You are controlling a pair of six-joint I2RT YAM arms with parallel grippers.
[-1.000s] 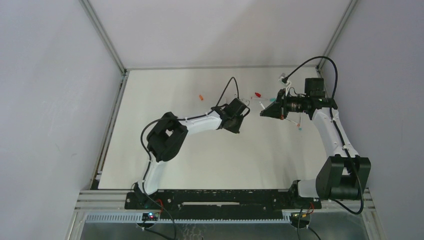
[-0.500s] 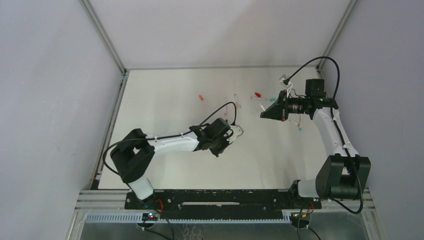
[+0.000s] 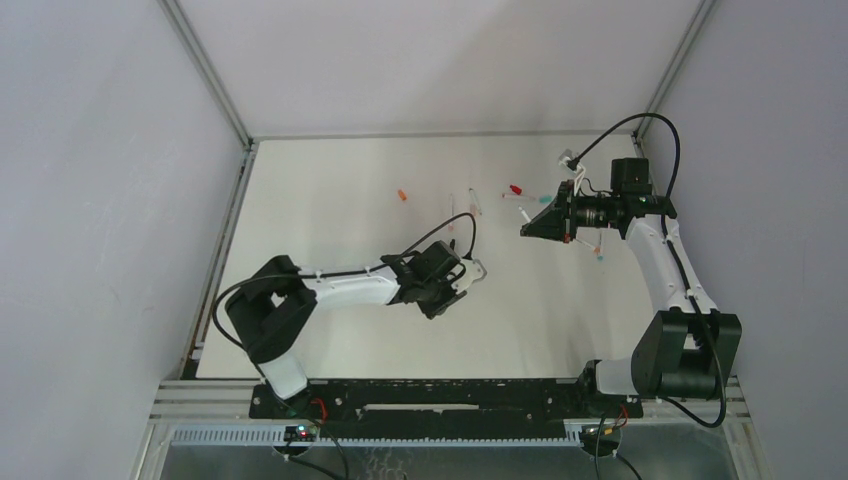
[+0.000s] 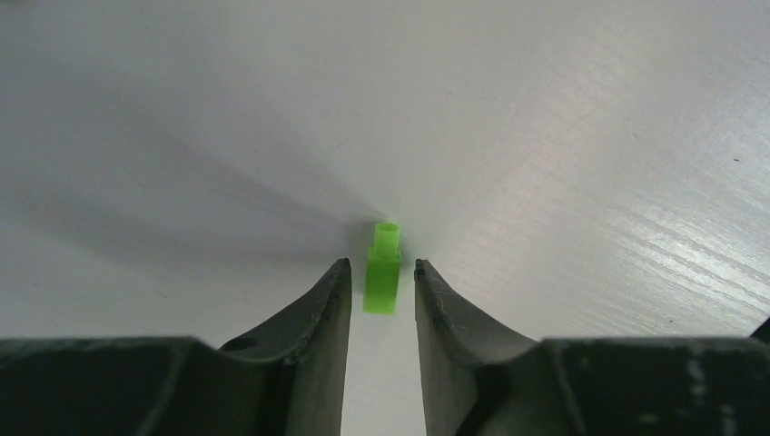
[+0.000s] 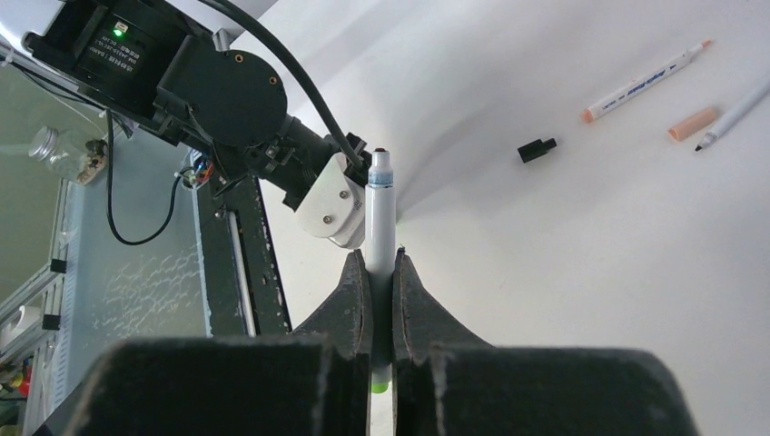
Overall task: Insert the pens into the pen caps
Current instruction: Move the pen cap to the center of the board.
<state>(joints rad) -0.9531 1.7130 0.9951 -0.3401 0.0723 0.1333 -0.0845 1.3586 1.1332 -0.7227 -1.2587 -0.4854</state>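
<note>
In the left wrist view a small green pen cap [image 4: 382, 283] lies on the white table between the fingertips of my left gripper [image 4: 382, 265]. The jaws are open, with a thin gap on each side of the cap. In the top view my left gripper [image 3: 472, 271] is low over the middle of the table and hides the cap. My right gripper [image 5: 380, 262] is shut on a white pen [image 5: 379, 213] with a green end. It holds the pen above the table at the right [image 3: 527, 228].
An orange-tipped pen [image 5: 646, 82], an orange cap [image 5: 694, 123], a black cap [image 5: 537, 149] and a black-tipped pen [image 5: 737, 111] lie on the table. In the top view a red cap [image 3: 516, 188] and a teal end [image 3: 600, 256] lie near the right arm.
My left arm has swung from the far middle of the table back towards the near side and come over the green cap. The right arm has stayed still, holding its pen.
</note>
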